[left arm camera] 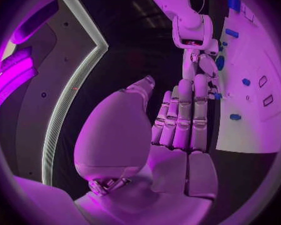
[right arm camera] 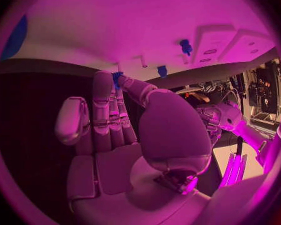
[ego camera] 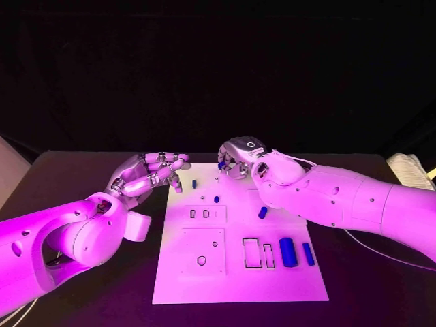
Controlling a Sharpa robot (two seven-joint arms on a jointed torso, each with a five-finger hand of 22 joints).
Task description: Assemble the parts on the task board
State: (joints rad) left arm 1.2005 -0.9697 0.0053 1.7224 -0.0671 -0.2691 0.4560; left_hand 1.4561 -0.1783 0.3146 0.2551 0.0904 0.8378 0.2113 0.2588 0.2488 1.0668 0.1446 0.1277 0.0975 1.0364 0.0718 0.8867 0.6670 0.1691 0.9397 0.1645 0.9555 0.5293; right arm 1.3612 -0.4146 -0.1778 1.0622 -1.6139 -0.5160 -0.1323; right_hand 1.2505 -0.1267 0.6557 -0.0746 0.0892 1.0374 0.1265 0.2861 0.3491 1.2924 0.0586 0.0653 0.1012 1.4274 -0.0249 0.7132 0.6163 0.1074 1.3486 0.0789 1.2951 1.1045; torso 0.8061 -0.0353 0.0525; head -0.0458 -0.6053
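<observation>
Left hand [ego camera: 149,174] off the left far edge of white board [ego camera: 240,283], fingers partly bent and close together, empty. Right hand [ego camera: 240,158] over board's far end, pinching small blue part [right arm camera: 117,78] at fingertips. 2 blue cylinders [ego camera: 288,252] lying near right, another [ego camera: 263,212] mid-board.

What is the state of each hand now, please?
Left hand: partly open, fingers partly bent, holding nothing.
Right hand: pinching a small blue part at its fingertips.
</observation>
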